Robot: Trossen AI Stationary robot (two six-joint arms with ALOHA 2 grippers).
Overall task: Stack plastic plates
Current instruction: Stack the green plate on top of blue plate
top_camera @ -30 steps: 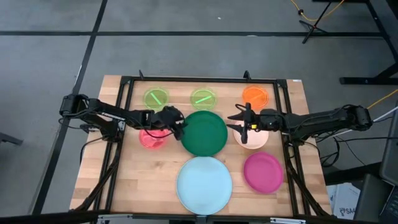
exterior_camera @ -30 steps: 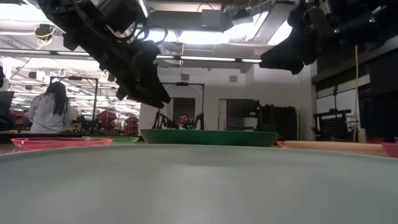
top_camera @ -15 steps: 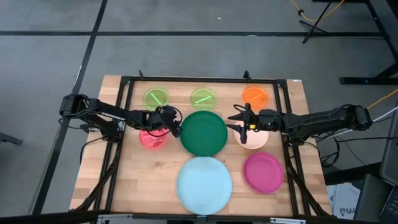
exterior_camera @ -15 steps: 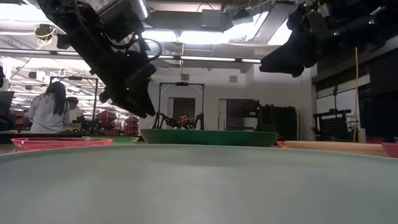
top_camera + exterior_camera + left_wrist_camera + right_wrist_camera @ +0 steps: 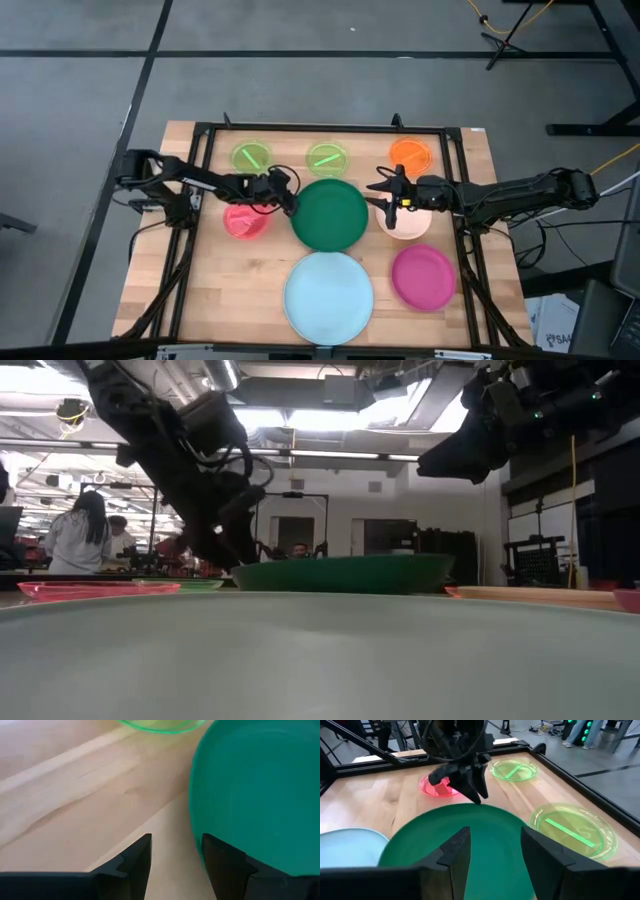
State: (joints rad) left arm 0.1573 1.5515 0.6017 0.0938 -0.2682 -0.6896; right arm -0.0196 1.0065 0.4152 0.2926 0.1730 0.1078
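Observation:
The dark green plate (image 5: 335, 215) lies mid-table, with the light blue plate (image 5: 328, 292) near it. The cream plate (image 5: 412, 225) is to its right and the pink plate (image 5: 243, 222) to its left. My left gripper (image 5: 287, 197) is open and low at the green plate's left rim (image 5: 197, 835). My right gripper (image 5: 384, 196) is open and hovers above the gap between the green and cream plates, touching nothing. In the low view the green plate (image 5: 345, 572) sits tilted, its right side slightly higher. My left gripper comes in slanting down from the table's left. One finger (image 5: 225, 865) is on the green plate's left rim (image 5: 196, 827), and the other is outside it over the bare wood. The plate rests on the table, its right side a little raised.
The magenta plate (image 5: 423, 275) lies near right and the orange plate (image 5: 411, 153) far right. Two lime green plates (image 5: 251, 157) (image 5: 327, 157) lie along the far side. A black frame (image 5: 330, 128) borders the table. People stand in the room beyond.
My left gripper dropped onto the green plate's left rim. The plate, flat before, now shows tilted with its right side higher. It has shifted slightly toward the right.

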